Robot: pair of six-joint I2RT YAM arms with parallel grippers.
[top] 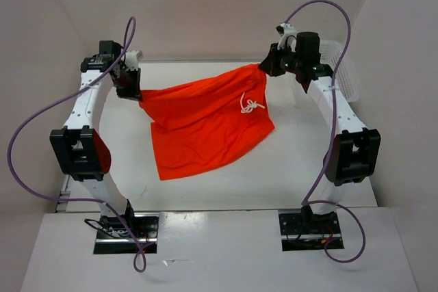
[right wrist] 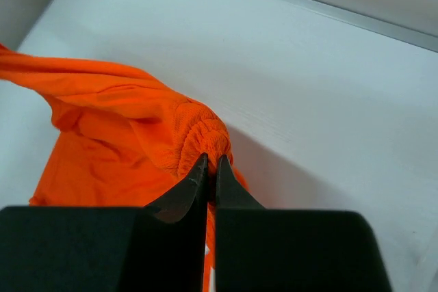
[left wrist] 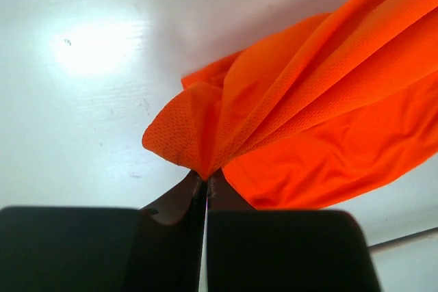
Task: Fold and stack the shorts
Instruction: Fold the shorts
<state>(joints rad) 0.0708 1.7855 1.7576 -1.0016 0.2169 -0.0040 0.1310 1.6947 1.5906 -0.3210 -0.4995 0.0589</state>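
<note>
White table (top: 308,169), shorts (top: 205,128), drawstring (top: 251,106) overhead only

Clamped tight: left gripper (left wrist: 207,178), right gripper (right wrist: 211,163)

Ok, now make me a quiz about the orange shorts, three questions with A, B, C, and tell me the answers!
1. The white drawstring sits nearer which place? A the left arm's side B the right arm's side C the arm bases.
2. What colour are the shorts? A blue B green C orange.
3. What are the left fingers and right fingers doing? A both shut on the shorts B both open C only one holds.
Answers: 1 B, the knot lies close to the right-hand grip; 2 C, bright orange in every view; 3 A, each pair pinches bunched cloth.
</note>
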